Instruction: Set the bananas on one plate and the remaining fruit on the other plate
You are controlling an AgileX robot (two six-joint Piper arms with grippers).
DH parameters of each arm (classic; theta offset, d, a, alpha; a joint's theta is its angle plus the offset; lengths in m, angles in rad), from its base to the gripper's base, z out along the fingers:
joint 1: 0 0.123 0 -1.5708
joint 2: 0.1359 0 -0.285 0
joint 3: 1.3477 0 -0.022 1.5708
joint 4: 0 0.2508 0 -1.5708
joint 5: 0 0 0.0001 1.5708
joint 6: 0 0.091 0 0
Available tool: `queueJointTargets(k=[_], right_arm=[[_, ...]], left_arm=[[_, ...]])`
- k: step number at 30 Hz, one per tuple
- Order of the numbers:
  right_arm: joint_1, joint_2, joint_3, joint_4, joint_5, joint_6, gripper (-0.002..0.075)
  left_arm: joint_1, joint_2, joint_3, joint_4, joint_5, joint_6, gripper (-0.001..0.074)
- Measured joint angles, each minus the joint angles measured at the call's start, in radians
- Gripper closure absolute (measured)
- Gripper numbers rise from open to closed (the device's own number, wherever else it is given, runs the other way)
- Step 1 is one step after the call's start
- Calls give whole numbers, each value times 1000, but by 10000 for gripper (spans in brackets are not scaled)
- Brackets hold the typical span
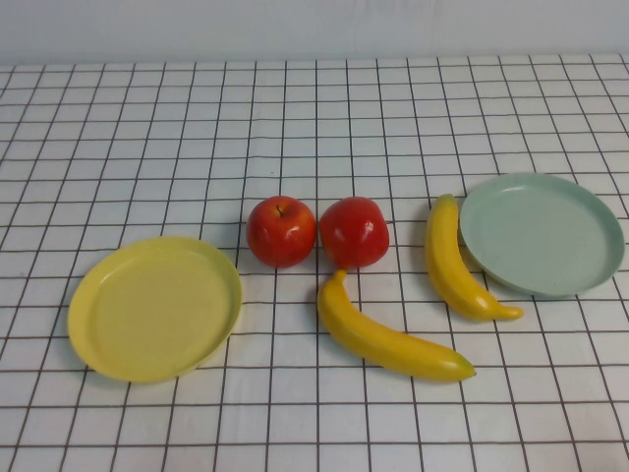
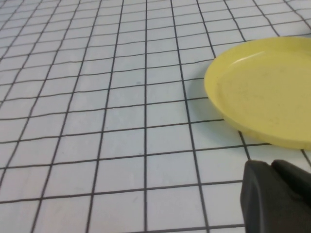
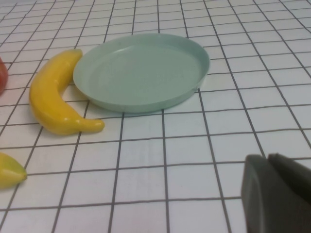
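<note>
Two red apples [image 1: 281,231] [image 1: 354,232] sit side by side at the table's middle. One banana [image 1: 388,334] lies in front of them. The other banana [image 1: 457,261] lies against the left rim of the empty pale green plate [image 1: 542,233] at the right. The empty yellow plate [image 1: 154,307] is at the left. Neither gripper shows in the high view. My left gripper [image 2: 272,167] is shut and empty, hovering near the yellow plate [image 2: 267,92]. My right gripper [image 3: 268,160] is shut and empty, short of the green plate [image 3: 141,68] and the banana [image 3: 53,97] beside it.
The table is covered by a white cloth with a black grid [image 1: 314,118]. A pale wall runs along the back edge. The tip of the nearer banana [image 3: 9,170] and a sliver of an apple [image 3: 1,77] show in the right wrist view.
</note>
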Motion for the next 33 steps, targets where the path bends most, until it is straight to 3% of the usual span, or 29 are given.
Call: queueJointTargets(k=[6,13,33], right_arm=[[0,0,0,0,0,0,741],[0,0,0,0,0,0,741],[0,0,0,0,0,0,741]], left_arm=[[0,0,0,34,-26,-37,738],[0,0,0,-386,-324,-388,738],[0,0,0,-455,-408,-440,738]])
